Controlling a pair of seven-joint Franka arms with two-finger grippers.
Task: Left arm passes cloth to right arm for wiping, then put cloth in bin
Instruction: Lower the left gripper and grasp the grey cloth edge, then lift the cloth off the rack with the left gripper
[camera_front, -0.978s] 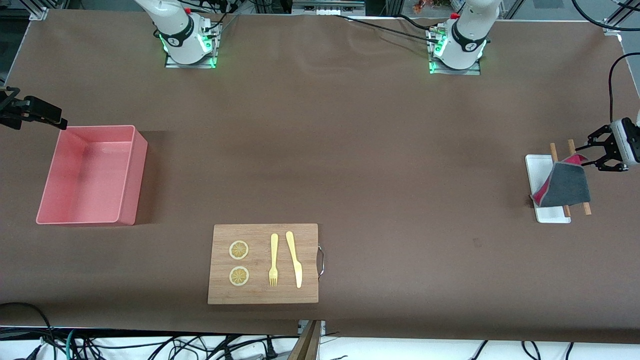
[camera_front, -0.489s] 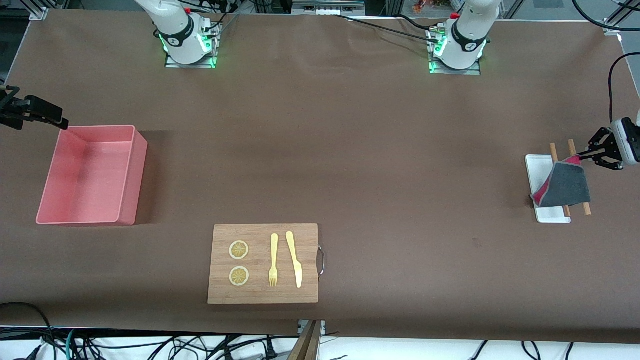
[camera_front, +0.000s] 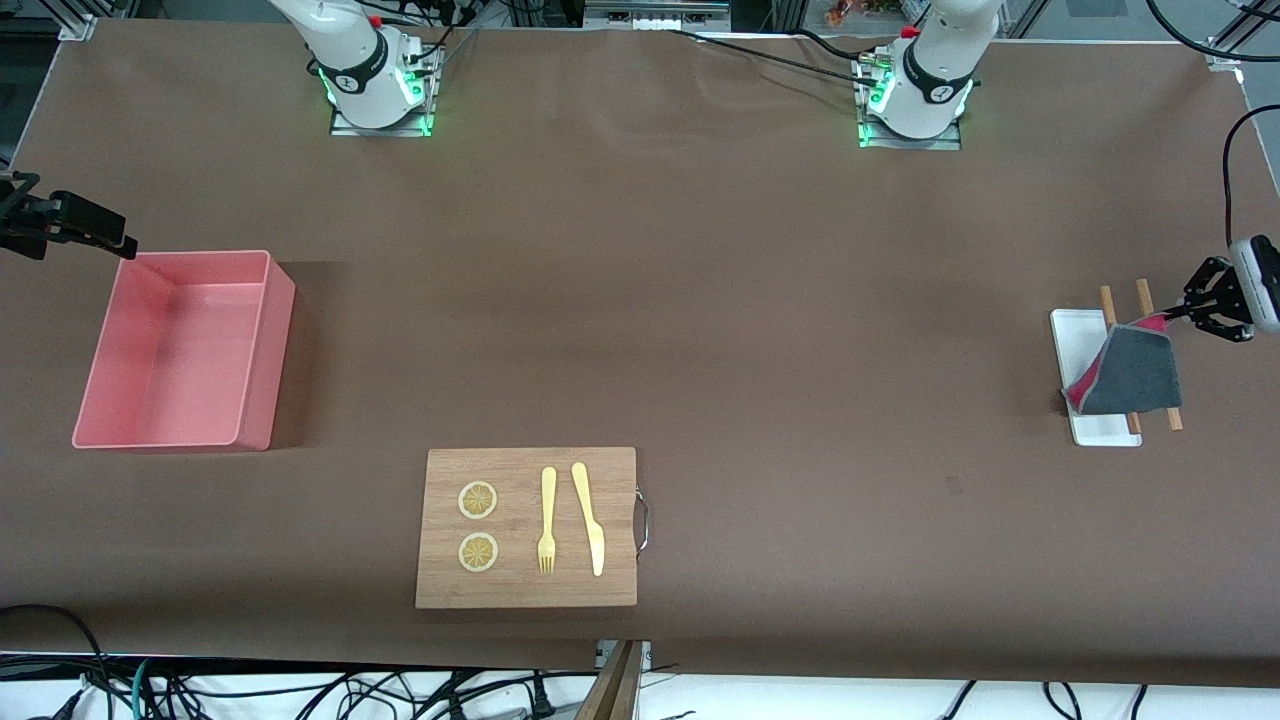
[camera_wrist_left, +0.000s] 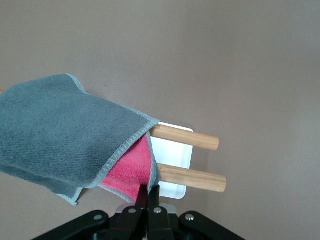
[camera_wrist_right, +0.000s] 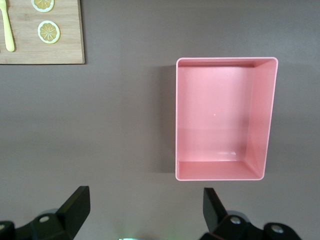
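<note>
Operator: Where is your cloth?
Inspector: On the white tray and two wooden rods at the left arm's end of the desk; your left hand pinches its corner.
Operator: The right hand?
Inspector: It waits beside the bin, fingers wide.

Grey-and-magenta cloth, pink bin
</note>
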